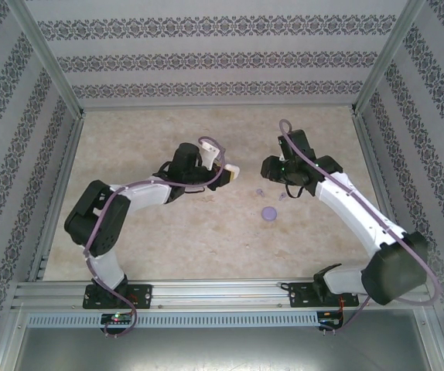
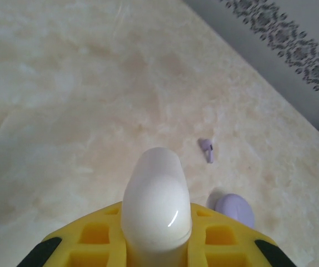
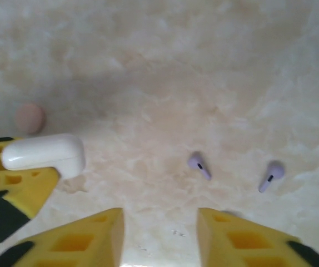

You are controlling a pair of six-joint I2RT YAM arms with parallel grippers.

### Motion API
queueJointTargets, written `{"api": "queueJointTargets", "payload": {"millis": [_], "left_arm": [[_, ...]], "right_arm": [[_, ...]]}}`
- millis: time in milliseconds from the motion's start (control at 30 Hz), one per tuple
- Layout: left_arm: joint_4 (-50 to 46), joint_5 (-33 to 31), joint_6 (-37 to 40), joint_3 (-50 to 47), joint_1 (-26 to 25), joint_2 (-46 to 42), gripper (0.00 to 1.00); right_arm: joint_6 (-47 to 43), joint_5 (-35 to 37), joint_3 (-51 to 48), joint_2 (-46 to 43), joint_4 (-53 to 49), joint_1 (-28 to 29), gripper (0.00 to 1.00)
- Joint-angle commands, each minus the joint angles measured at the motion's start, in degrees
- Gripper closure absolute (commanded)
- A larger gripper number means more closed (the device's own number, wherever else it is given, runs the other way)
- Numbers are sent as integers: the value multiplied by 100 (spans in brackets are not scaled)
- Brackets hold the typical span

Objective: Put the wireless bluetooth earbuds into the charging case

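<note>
Earbuds in pale purple lie on the table, right of its middle, both loose and apart from each other.

In the top view, the left arm reaches in from the left. The left fingers are clamped narrow on a white case, whose rounded end sticks out to the right. Next come one earbud and, nearer the arm bases, a purple case lying alone. The right fingers hang a little left of the second earbud.

In the right wrist view, a pinkish round thing lies far left. Beside it is the white case in its yellow grip. Then comes the first earbud, just ahead of the gap between the right fingers, and the second earbud lies further right. The right fingers stand apart with nothing between them.
</note>
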Motion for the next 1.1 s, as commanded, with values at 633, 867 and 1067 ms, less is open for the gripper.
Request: {"api": "queueJointTargets", "payload": {"millis": [633,867,1067], "left_arm": [[-1428,858,-965,1477,748,1893,73],[-2080,530,-692,1622,788,1752,53],[-2508,288,-477,1700,878,1416,49]], "right_arm": [[-526,-170,-508,856,-185,-88,29],[-724,-245,-540,949,-314,-92,25],[-916,-348,-561,1141,-391,-56,24]]}}
